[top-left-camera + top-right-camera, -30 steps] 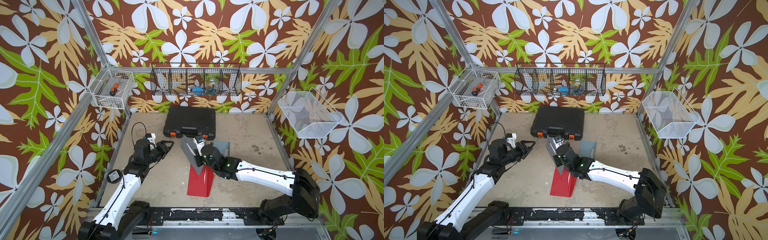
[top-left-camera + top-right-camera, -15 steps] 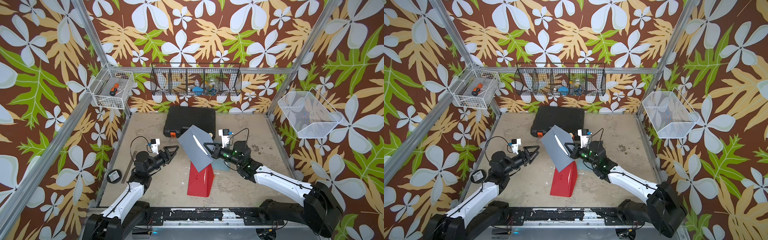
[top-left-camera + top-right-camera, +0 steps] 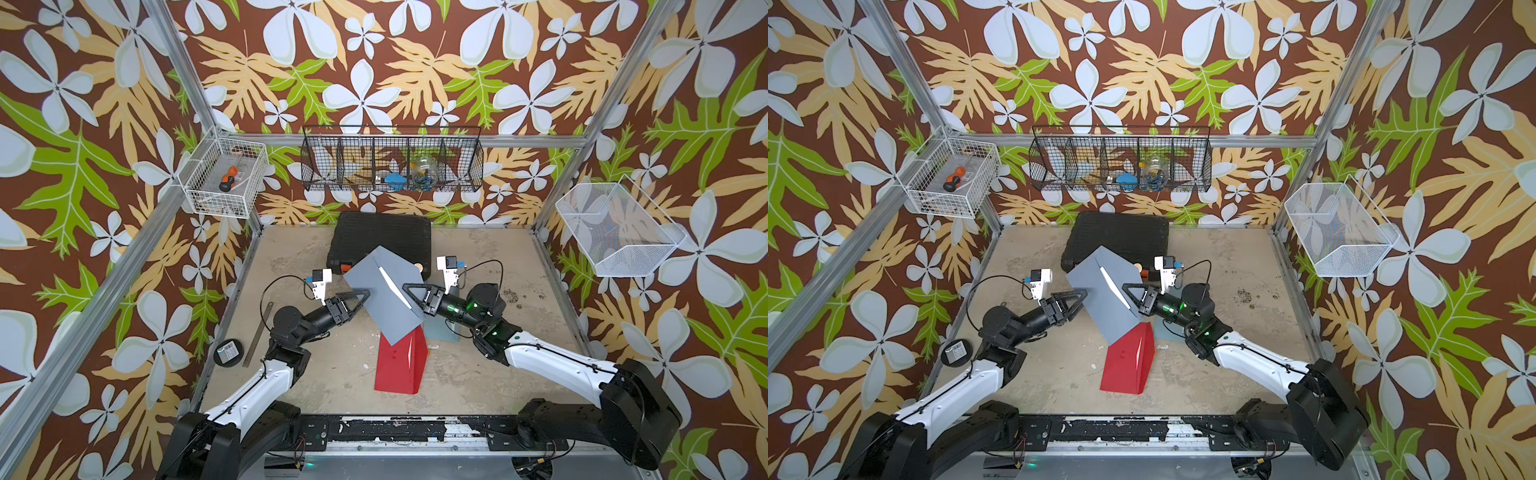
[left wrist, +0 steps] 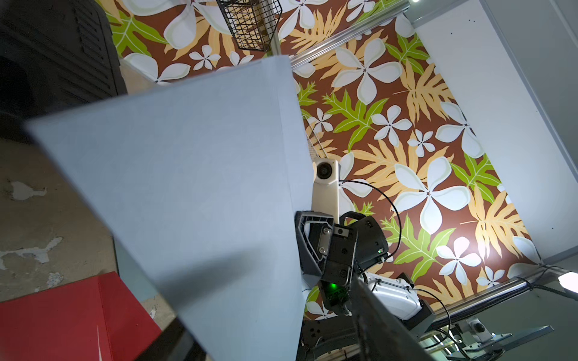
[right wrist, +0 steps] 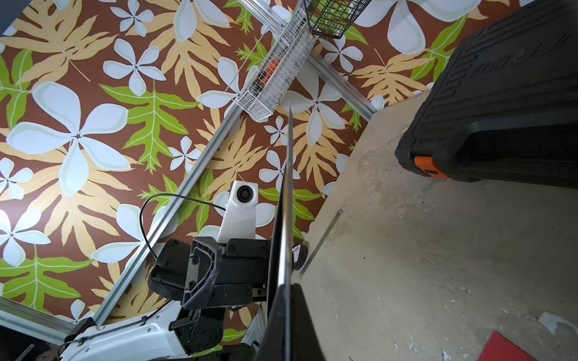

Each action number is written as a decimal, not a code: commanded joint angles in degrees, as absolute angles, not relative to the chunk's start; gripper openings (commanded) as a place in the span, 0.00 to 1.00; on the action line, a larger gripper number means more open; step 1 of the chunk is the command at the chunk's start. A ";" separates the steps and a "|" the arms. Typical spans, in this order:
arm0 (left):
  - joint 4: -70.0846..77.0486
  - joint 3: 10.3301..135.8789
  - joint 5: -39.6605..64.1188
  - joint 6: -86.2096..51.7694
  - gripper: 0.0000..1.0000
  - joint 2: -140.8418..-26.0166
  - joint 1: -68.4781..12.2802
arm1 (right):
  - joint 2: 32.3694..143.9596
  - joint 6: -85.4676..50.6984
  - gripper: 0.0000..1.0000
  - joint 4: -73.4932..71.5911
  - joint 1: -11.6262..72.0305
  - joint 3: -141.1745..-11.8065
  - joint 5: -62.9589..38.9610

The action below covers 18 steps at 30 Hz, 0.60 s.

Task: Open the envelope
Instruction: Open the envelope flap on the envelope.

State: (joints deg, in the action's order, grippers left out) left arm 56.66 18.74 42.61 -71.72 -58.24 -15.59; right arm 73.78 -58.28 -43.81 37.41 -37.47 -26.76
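Overhead, scuffed beige tabletop boxed in by brown floral-papered walls and aluminium posts. On the left wall, white wire basket holding an orange-and-black screwdriver. Below it on the table, round black disc just beside a steel ruler. Along the back wall, black wire rack above a closed black tool case. Far right, white mesh basket.

Mid-scene and clear of the table, grey envelope, tilted, with a white sliver showing along a fold, hanging above a red packet that rests on the table. Left gripper with jaws standing apart, tips at the envelope's left edge; contact impossible to tell. Right gripper clamped tight on the opposite edge, paper edge-on between its jaws in the right wrist view.
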 commanded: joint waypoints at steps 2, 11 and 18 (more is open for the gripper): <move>62.45 18.12 42.63 -72.38 0.55 -58.36 -15.96 | 74.25 -59.88 0.00 -47.39 37.43 -37.33 -27.68; 63.46 16.99 41.92 -71.98 0.14 -57.94 -16.00 | 74.29 -60.04 0.02 -47.42 37.21 -36.55 -29.22; 62.72 17.37 44.41 -68.80 0.00 -57.11 -16.01 | 74.10 -58.75 0.11 -42.19 33.61 -36.56 -35.50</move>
State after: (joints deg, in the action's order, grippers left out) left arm 61.06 16.86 43.00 -71.50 -57.71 -16.14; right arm 74.35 -59.88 -44.64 35.09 -36.71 -32.38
